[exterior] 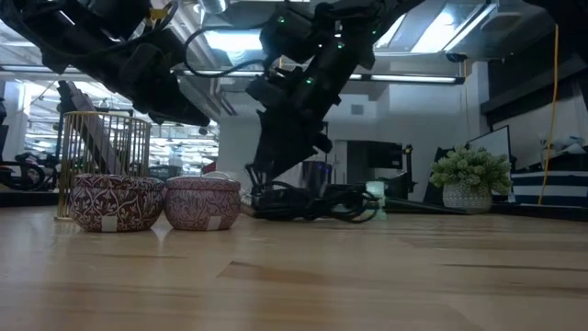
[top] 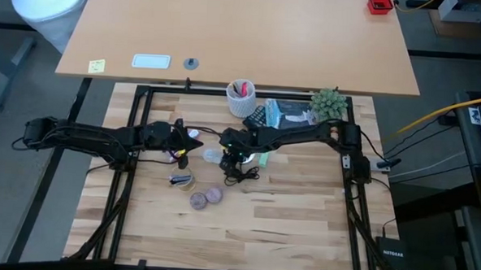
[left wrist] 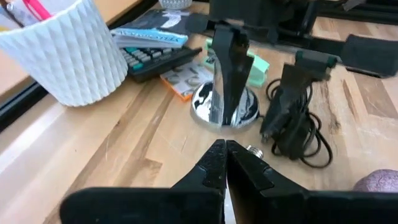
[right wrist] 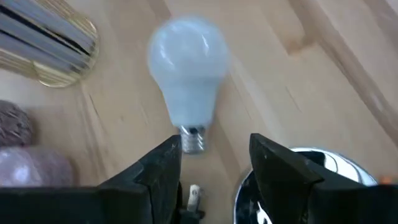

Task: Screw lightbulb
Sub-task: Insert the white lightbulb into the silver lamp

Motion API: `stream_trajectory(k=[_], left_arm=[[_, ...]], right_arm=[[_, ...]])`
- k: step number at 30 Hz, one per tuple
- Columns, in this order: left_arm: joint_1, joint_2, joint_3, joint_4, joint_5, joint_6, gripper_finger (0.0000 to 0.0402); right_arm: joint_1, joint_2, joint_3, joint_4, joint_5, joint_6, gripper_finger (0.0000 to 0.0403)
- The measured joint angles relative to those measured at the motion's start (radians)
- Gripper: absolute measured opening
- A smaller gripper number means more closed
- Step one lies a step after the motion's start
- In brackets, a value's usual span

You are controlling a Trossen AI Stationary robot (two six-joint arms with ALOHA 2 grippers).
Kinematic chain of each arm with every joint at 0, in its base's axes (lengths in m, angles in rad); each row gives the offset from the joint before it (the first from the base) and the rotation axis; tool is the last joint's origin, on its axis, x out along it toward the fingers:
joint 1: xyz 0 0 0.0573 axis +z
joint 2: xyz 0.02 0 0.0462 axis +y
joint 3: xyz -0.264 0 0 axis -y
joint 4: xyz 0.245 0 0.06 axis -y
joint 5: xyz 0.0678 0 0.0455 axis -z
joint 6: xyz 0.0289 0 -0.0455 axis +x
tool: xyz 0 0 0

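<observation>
We saw a light butcher-block wooden table [top: 301, 227]. On it, just ahead of the right claw [right wrist: 214, 152], lay the white frosted glass lightbulb [right wrist: 186, 62] on its side, screw base toward the claw. A shiny chrome round lamp base [left wrist: 225, 111] stood beside that claw, with a tangled black cord [left wrist: 292, 127] next to it. Two purple patterned round tins [top: 206, 198] and a white ribbed cup [top: 242, 98] also stood there.

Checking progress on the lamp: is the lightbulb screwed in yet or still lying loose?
Loose. The lightbulb lies on its side on the wooden table, its screw base bare, just ahead of the right gripper and its open fingers.
</observation>
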Motion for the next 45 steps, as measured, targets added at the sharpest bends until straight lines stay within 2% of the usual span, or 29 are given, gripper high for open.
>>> stream_trajectory(k=[5,12,24,36,45], left_arm=[[0.000,0.000,0.000,0.002,0.000,-0.006,0.0004],[0.000,0.000,0.000,0.003,0.000,-0.007,0.0004],[0.000,0.000,0.000,0.003,0.000,0.019,0.0005],[0.000,0.000,0.000,-0.007,-0.001,0.053,0.0004],[0.000,0.001,0.001,-0.030,-0.001,0.053,0.0005]], right_arm=[[-0.001,-0.041,-0.008,-0.032,0.043,-0.017,0.0195],[-0.001,-0.042,-0.005,0.114,0.042,-0.021,0.0195],[0.000,-0.027,-0.003,0.190,-0.089,-0.015,0.0195],[0.001,0.036,-0.001,0.216,-0.167,0.019,0.0196],[0.000,0.065,-0.001,0.207,-0.058,0.010,0.0196]])
